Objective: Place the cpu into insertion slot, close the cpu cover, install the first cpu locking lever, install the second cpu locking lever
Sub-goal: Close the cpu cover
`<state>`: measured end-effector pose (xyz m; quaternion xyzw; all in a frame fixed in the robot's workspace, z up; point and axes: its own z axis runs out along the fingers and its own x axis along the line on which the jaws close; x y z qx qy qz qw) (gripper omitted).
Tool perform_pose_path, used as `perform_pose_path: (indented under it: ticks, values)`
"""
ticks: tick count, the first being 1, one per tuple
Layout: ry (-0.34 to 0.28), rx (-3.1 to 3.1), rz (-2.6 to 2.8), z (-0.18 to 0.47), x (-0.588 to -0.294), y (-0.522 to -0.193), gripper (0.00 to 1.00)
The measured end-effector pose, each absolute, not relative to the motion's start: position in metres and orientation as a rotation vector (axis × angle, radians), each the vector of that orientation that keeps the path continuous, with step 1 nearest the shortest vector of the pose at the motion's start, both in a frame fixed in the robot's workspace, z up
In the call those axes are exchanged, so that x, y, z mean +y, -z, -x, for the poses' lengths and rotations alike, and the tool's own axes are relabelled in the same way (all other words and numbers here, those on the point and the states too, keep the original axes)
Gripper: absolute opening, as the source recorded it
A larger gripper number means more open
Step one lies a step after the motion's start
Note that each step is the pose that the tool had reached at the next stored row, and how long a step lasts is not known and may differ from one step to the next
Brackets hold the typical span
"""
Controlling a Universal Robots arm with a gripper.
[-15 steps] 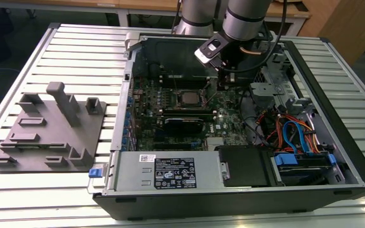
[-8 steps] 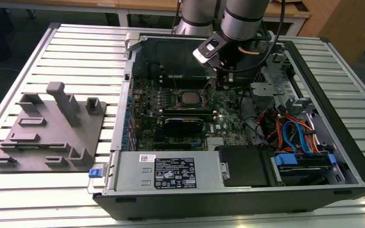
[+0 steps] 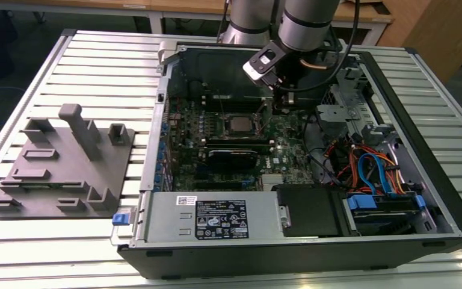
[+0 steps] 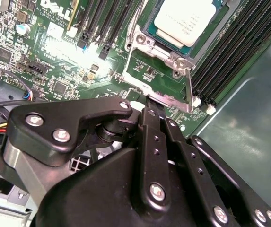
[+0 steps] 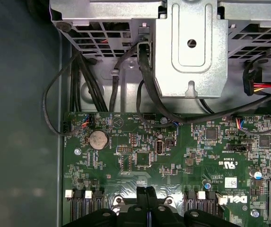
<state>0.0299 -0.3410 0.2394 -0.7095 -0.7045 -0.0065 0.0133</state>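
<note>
In the second wrist view the cpu (image 4: 187, 21) beyond the fingers (image 4: 152, 137) is cut off by the edge; we cannot tell whether they touch the lever (image 4: 173, 100).

I log the cpu (image 4: 185, 21) pale silver-grey; motherboard (image 4: 147, 75) green; gripper (image 4: 148, 103) black; cables (image 3: 370, 170) blue and orange; fixture plate (image 3: 55, 180) grey.

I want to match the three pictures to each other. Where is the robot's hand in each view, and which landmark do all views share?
Exterior view: the hand is inside the computer case, to the exterior view's right of the cpu.
Second wrist view: the hand has its tips at the metal frame near the cpu.
First wrist view: the hand is low over the board.
Shared landmark: the green motherboard.
</note>
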Motion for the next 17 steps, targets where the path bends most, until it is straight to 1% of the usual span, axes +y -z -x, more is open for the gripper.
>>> perform_pose_path:
  ticks: [17]
  values:
    - [0.02,-2.195,2.21,-0.0234,-0.341,-0.2394,0.1]
